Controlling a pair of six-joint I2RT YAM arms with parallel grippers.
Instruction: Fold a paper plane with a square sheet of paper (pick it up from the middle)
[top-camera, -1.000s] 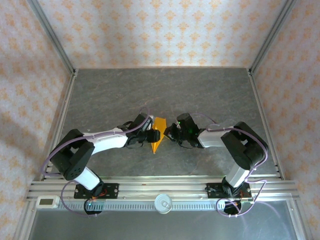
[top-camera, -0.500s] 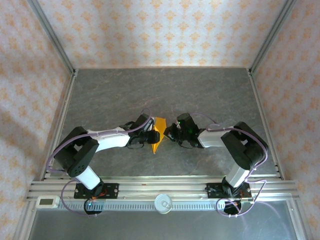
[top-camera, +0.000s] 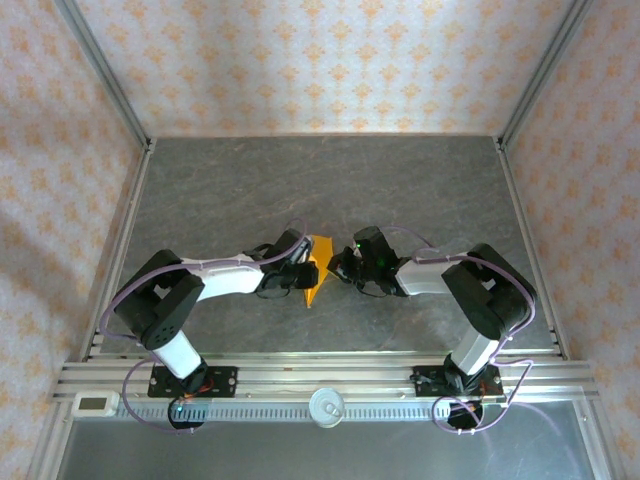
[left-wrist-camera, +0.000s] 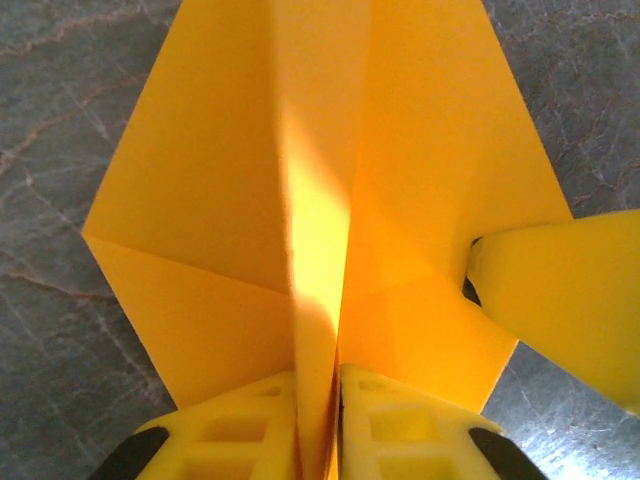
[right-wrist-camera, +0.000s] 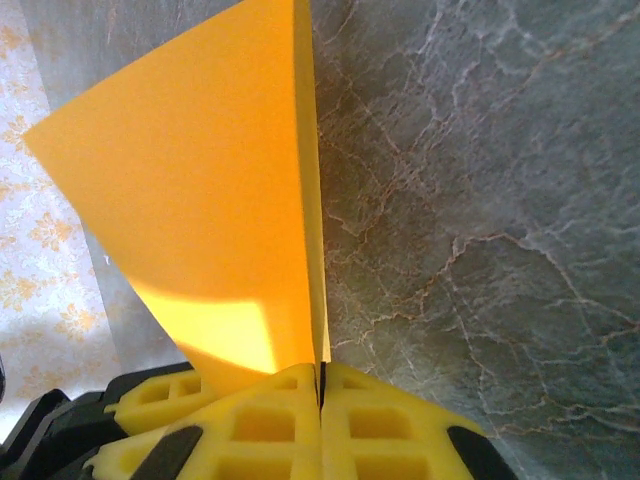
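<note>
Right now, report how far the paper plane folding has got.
Done: the paper carries a centre crease and diagonal folds, and tapers to a point in the top view. In hand: the left pincer pinches the raised centre ridge; the right pincer is shut on a folded flap. Left, probably: narrowing it into a dart shape and letting go.

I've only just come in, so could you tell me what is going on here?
Two robot arms hold a folded orange paper between them over the grey table. The left pincer pinches its raised centre crease, flaps spread to either side. The right pincer is shut on another part of the same sheet. The plane looks only partly folded.
</note>
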